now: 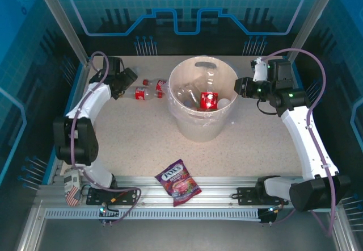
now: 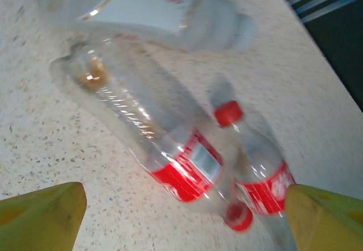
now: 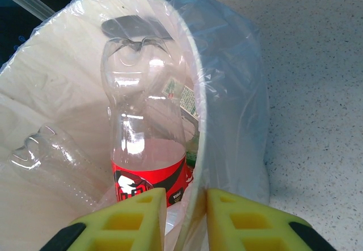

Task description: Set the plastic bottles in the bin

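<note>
Left gripper (image 2: 184, 197) is wide open, two red-label bottles (image 2: 181, 171) lying on the table below it. Right gripper (image 3: 186, 205) is pinched on the bin (image 3: 57, 92) rim, another bottle (image 3: 144, 149) just past it inside.

White arms (image 1: 91, 100) with black joints, looping purple cables (image 1: 325, 80), blocky yellow fingers (image 3: 249, 222)
</note>
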{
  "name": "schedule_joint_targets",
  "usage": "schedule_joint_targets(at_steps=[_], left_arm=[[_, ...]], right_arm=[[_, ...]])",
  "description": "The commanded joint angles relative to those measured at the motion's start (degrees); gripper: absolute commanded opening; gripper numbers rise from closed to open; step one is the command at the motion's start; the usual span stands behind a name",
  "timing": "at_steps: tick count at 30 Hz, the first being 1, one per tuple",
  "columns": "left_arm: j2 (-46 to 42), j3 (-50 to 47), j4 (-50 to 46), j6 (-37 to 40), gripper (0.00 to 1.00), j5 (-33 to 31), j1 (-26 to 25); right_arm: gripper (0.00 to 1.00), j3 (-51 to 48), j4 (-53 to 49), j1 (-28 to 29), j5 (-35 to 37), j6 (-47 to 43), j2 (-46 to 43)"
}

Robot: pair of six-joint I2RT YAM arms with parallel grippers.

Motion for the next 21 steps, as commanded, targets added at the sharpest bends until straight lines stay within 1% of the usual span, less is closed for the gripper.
schedule_joint_targets(at_steps=[1, 3, 6, 9, 10, 14, 21], left_arm=[[2.21, -2.26, 3.84, -11.84, 0.91, 0.11, 1.70], [4.02, -2.19, 4.36, -14.29, 0.91, -0.75, 2.01], [5.31, -3.21, 7.85, -17.67, 0.91, -2.45, 2.08], [6.89, -3.22, 8.54, -20.72, 0.90, -4.28, 2.35], [7.58, -3.21, 9.56, -21.01, 0.91, -4.44, 2.42], [10.67, -0.79, 8.17, -21.64, 0.91, -4.67, 2.57], [12.29, -2.63, 9.00, -24.75, 0.88, -6.34, 2.54]], right_arm=[[0.26, -1.44, -0.66, 1.40, -2.66, 0.09, -0.43], [0.26, -1.19, -0.87, 1.43, -2.92, 0.06, -0.34], [0.26, -0.90, -1.25, 1.49, -2.68, -0.23, -0.39], [0.26, -0.79, -1.42, 1.47, -2.65, -0.41, -0.44], [0.26, -0.81, -1.38, 1.49, -2.84, -0.34, -0.43], [0.26, -0.90, -1.71, 1.46, -2.56, -0.66, -0.49], [0.26, -1.10, -1.72, 1.46, -2.24, -0.85, -0.30]])
